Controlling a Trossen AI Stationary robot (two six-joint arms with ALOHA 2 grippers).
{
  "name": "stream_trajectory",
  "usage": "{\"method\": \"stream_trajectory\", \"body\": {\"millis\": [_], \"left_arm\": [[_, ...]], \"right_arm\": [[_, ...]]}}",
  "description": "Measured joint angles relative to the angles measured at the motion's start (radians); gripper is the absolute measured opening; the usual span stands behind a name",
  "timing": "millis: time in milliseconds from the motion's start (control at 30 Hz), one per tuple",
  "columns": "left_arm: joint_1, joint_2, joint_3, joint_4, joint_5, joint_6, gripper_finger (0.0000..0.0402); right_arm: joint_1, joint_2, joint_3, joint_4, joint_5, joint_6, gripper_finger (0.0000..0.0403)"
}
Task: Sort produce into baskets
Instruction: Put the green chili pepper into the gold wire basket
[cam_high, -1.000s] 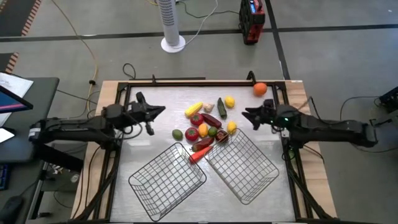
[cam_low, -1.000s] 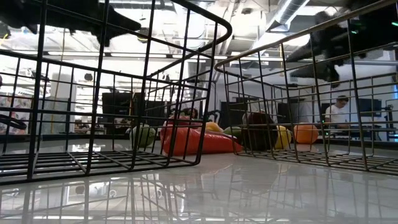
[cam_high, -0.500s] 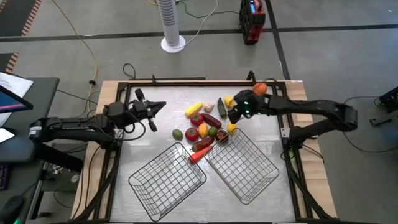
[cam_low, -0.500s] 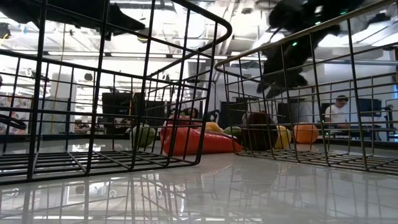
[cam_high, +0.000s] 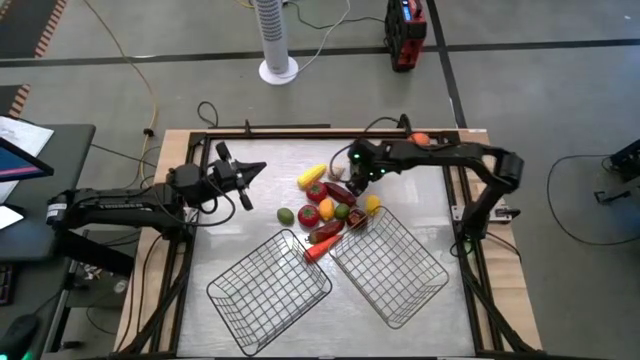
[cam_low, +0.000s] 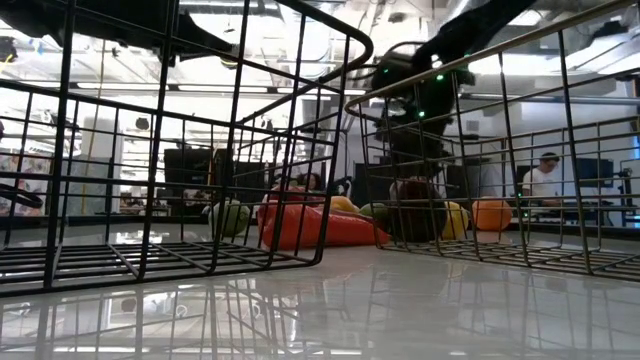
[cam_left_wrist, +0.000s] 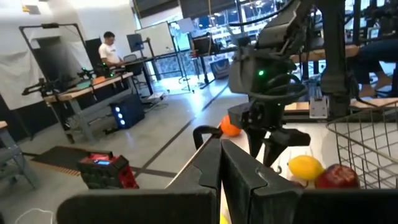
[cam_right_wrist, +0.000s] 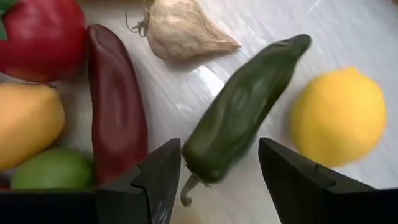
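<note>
The produce lies in a pile (cam_high: 330, 205) at the table's middle, beyond two wire baskets, one left (cam_high: 215, 290) and one right (cam_high: 440, 270). My right gripper (cam_right_wrist: 217, 180) is open, low over the pile's far side (cam_high: 357, 175). Its fingers stand on either side of the stem end of a dark green pepper (cam_right_wrist: 239, 109) that lies on the table. Beside the pepper lie a lemon (cam_right_wrist: 339, 115), a garlic bulb (cam_right_wrist: 180, 28) and a dark red pepper (cam_right_wrist: 115, 102). My left gripper (cam_high: 252, 173) is shut and empty, raised left of the pile.
An orange (cam_high: 420, 139) sits at the far right corner, half hidden by my right arm. A yellow corn (cam_high: 312, 175) and a red tomato (cam_high: 309, 214) lie in the pile. A long red piece (cam_high: 318, 248) lies between the baskets' far corners. Bare tabletop lies left of the pile.
My right gripper has swung from the table's right side toward the left, across to the pile's far side. It has come down over the green pepper and tipped to point downward. The produce has not moved.
</note>
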Motion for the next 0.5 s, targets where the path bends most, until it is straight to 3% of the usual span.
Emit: {"method": "stream_trajectory", "body": {"millis": [267,500], "left_arm": [[0.000,0.000,0.000,-0.051,0.000,0.009,0.0000],[0.000,0.000,0.000,-0.064,0.000,0.009,0.0000]], "right_arm": [[0.000,0.139,0.171,-0.153,0.012,0.058,0.0245],[0.000,0.227,0.237,-0.201,0.021,0.091,0.0245]]}}
